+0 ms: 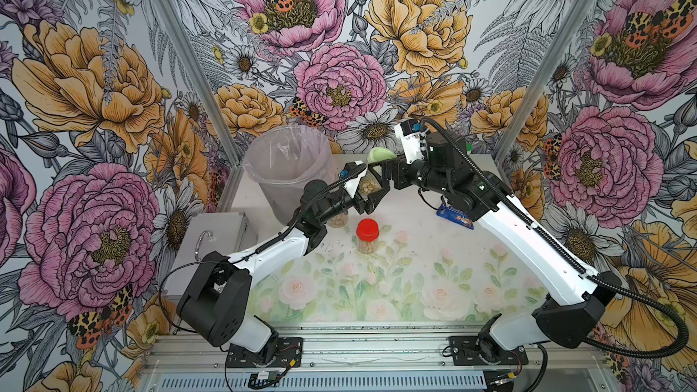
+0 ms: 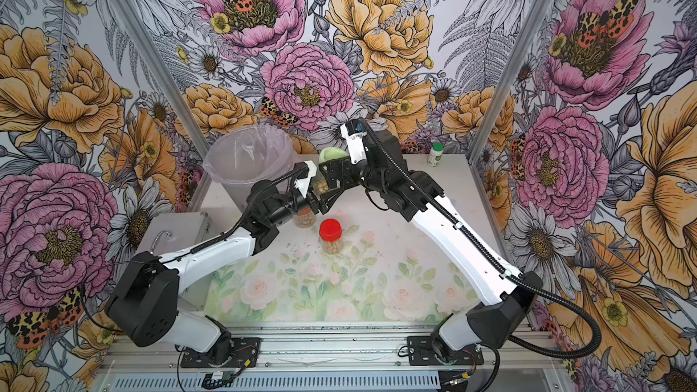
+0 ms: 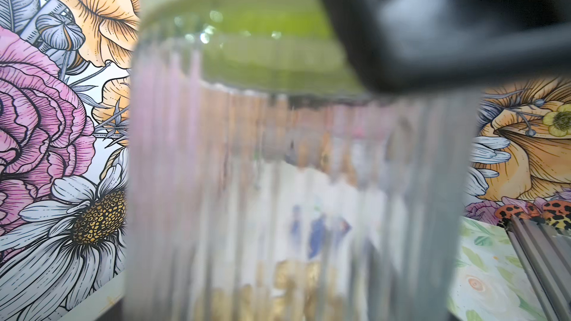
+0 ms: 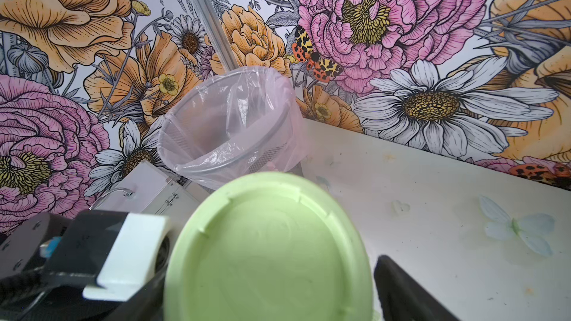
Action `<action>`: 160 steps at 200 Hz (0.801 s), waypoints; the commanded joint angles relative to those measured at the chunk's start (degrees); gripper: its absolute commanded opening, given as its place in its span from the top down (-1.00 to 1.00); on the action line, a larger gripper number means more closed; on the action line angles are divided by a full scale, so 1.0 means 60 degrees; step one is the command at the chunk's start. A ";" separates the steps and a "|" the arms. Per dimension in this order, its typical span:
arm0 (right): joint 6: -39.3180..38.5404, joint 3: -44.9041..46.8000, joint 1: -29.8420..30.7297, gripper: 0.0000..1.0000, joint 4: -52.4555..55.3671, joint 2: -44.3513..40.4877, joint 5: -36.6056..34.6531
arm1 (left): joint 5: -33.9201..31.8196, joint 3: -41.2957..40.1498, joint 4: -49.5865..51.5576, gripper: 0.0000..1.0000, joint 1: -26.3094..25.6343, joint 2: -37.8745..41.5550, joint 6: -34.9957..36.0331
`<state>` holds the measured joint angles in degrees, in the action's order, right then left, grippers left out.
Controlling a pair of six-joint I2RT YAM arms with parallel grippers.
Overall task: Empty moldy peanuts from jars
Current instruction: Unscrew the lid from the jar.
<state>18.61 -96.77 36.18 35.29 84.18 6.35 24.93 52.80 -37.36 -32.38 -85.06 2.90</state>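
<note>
My left gripper (image 1: 366, 189) is shut on a clear ribbed jar (image 1: 367, 187) (image 2: 321, 185) held above the table's far middle. The jar fills the left wrist view, with moldy peanuts (image 3: 290, 276) at its bottom. Its light green lid (image 1: 381, 155) (image 4: 268, 251) is still on. My right gripper (image 1: 381, 173) (image 4: 268, 288) is shut on that lid, one finger (image 4: 401, 288) at its rim. A red-lidded jar (image 1: 367, 237) of peanuts stands on the table in front. Another jar of peanuts (image 1: 337, 218) is half hidden under my left wrist.
A large clear bucket (image 1: 260, 182) (image 4: 173, 149) with a plastic liner stands at the back left, close to the held jar. A white bottle with a green cap (image 2: 435, 154) is at the back right. A blue packet (image 1: 454, 218) lies under my right arm. A grey metal box (image 1: 211, 235) sits off the table's left edge.
</note>
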 commanded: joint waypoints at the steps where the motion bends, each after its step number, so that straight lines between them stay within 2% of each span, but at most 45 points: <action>1: 0.0121 0.0146 -0.0327 -0.90 0.0022 -0.0334 -0.0136 | 0.0093 -0.0025 -0.0934 0.41 0.0122 0.0626 -0.0116; 64: 0.0223 0.0321 -0.0508 -0.89 -0.0033 -0.0474 0.0329 | 0.0114 -0.0053 -0.0932 0.41 0.0153 0.0667 -0.0122; 160: 0.0291 0.0616 -0.0668 -0.90 -0.0051 -0.0687 0.0310 | 0.0102 -0.0082 -0.0935 0.41 0.0197 0.0747 -0.0108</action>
<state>19.46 -93.78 34.00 35.31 81.69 11.31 24.91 52.03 -36.29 -32.10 -84.27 2.85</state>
